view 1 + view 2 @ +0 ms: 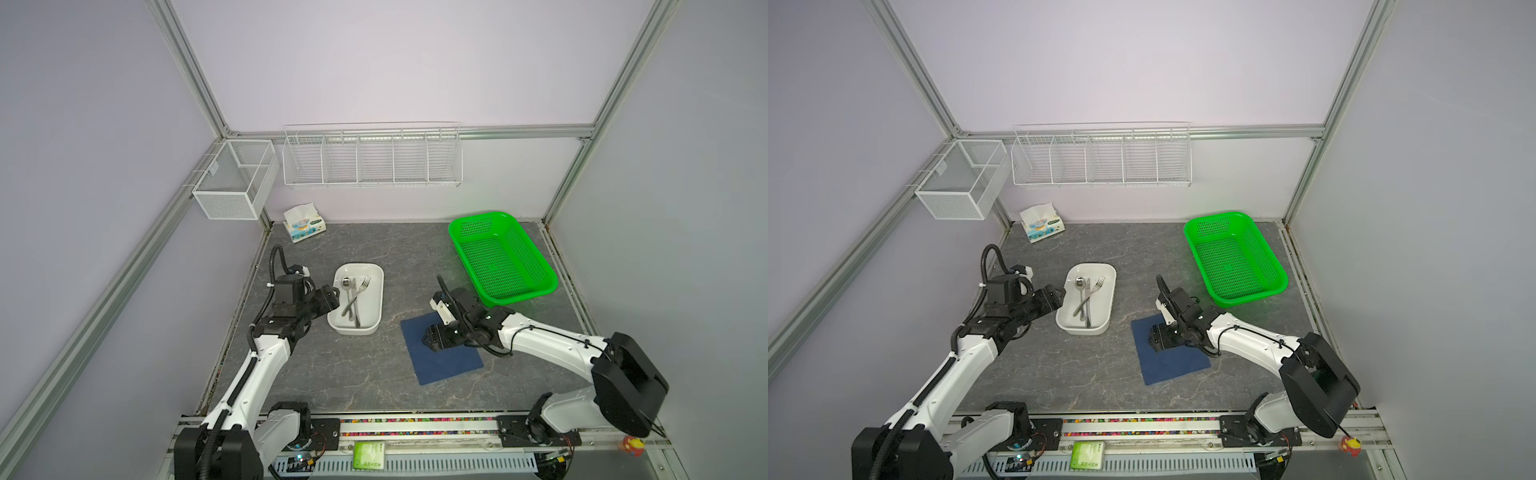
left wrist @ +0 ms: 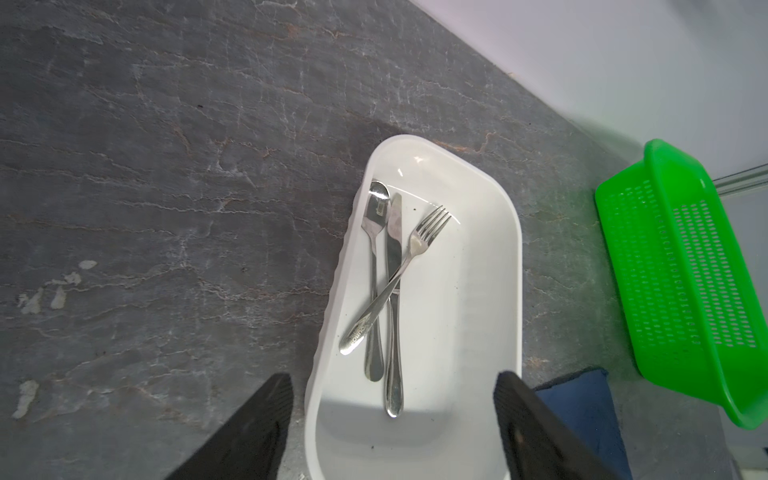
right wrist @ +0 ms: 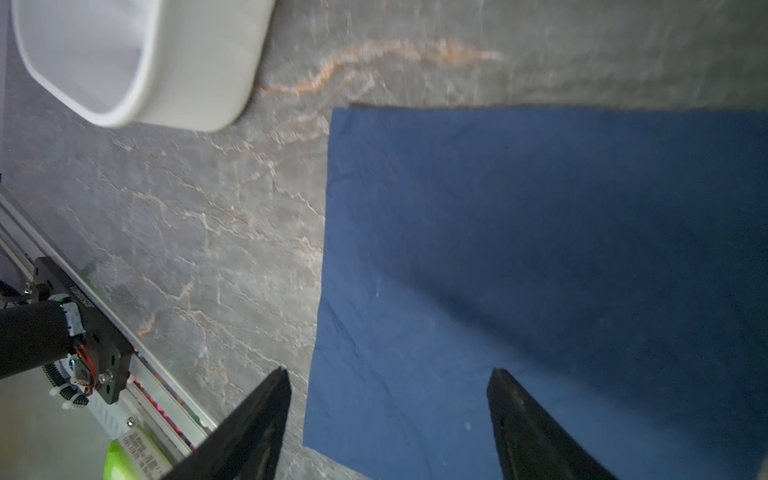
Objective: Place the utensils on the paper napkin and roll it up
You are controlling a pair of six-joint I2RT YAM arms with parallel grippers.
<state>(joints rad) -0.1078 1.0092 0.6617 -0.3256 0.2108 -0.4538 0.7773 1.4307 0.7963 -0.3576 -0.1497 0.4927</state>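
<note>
Left gripper (image 1: 333, 296) nearer, spread, empty; cutlery (image 1: 353, 300) at 3 o'clock, lying 12-to-6. Right gripper (image 1: 428, 334) spread, empty, over napkin (image 1: 440, 368).

Counter (image 1: 365, 382): grey, stone-veined.
White oblong dish (image 1: 371, 309): on the counter, left of centre.
Green perforated basket (image 1: 505, 266): far right, set at an angle.
Tissue pack (image 1: 304, 222), blue print: far left corner, by the back wall.
White wire rack (image 1: 372, 160), five bays: on the back wall.
White mesh box (image 1: 232, 183): hung on the left frame rail.
Green packet (image 1: 368, 454), small red-and-yellow toy (image 1: 631, 446): along the front edge.
</note>
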